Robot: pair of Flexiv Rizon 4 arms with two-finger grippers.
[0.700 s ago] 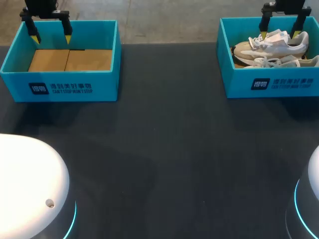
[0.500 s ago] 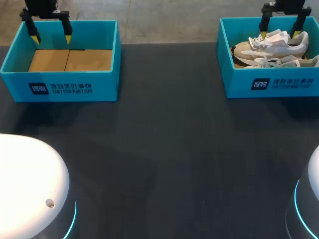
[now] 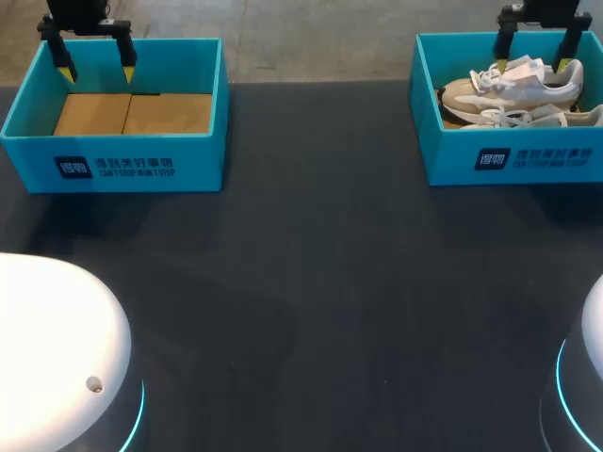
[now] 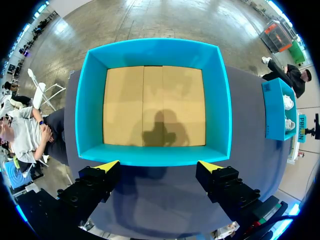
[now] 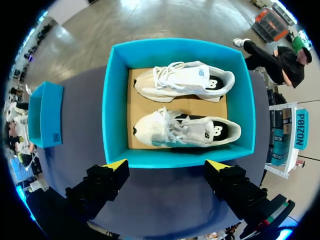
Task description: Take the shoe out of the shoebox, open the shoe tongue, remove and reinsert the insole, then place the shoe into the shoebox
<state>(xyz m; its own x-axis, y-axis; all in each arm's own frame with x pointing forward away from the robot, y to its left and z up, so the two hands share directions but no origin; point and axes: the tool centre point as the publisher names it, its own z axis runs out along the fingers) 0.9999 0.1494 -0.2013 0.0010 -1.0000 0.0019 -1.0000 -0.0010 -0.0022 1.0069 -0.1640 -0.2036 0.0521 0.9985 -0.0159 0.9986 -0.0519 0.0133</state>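
**Mia:** Where are the shoes?

**Ben:** Both stand in the right box [image 3: 528, 160], on its brown floor. The far shoe [image 3: 513, 87] and the near shoe [image 3: 537, 117] stand side by side on their soles, toes pointing toward the left box [image 3: 113, 165].

**Mia:** Can the whole of them be seen?

**Ben:** Not from the head view. The box's front wall hides the bottom of the near shoe, and that box is cut off at the side. The right wrist view shows both shoes whole. Their insides are dark, so the insoles are hard to make out.

**Mia:** What is the right gripper [image 3: 532, 66] doing?

**Ben:** It hangs above the right box with its fingers spread wide, touching no shoe. In its wrist view the yellow tips sit just outside the box wall nearest them.

**Mia:** And the left gripper [image 3: 97, 73]?

**Ben:** It hangs above the left box, fingers spread wide too. In its wrist view the tips sit just outside that box's nearest wall, and a shadow falls on the brown floor inside.

**Mia:** Do the arms show?

**Ben:** Partly. In the head view the grippers and the white, rounded arm parts at the lower corners show; the rest is cut off. Both boxes stand well apart on the dark table [image 3: 311, 282].
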